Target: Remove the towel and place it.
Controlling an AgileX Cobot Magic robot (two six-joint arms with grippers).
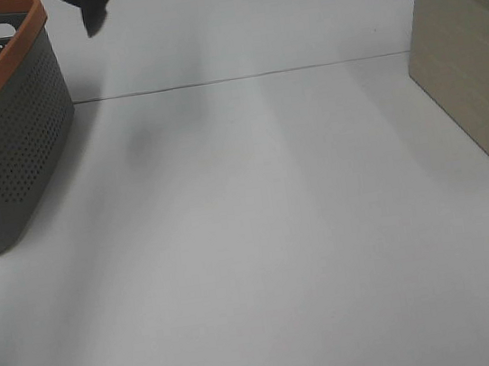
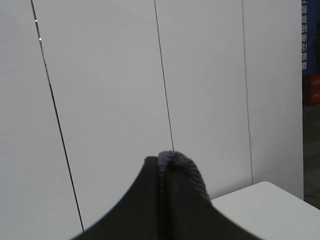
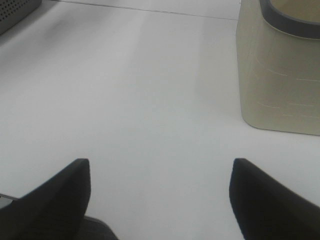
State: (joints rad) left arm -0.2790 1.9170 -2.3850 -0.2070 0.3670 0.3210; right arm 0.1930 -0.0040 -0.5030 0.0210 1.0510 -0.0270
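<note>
Left fingers [image 2: 145, 205]: closed together on a small fold of the towel [image 2: 186, 167]. I see only a thin edge of cloth at the tips, with a wall behind.
Right fingers [image 3: 55, 195]: spread wide, holding nothing, well above the counter [image 1: 263, 253] near the beige basket [image 1: 477, 87].
Towel position: lifted high. In the high view only a dark corner hangs at the top edge, near the orange rim of the grey basket [image 1: 12, 152]. The rest is out of frame.
Risk 1, slip: I judge the pinch shallow. A fast swing could pull the cloth free and drop it short of its place.
Risk 2, snag: the hanging corner could catch the grey basket rim if I traverse low.
Risk 3, blind placement: the left wrist camera looks away from the counter, so I cannot check the drop point from it.
Risk 4, bunching: soft cloth released from height is likely to land crumpled.
</note>
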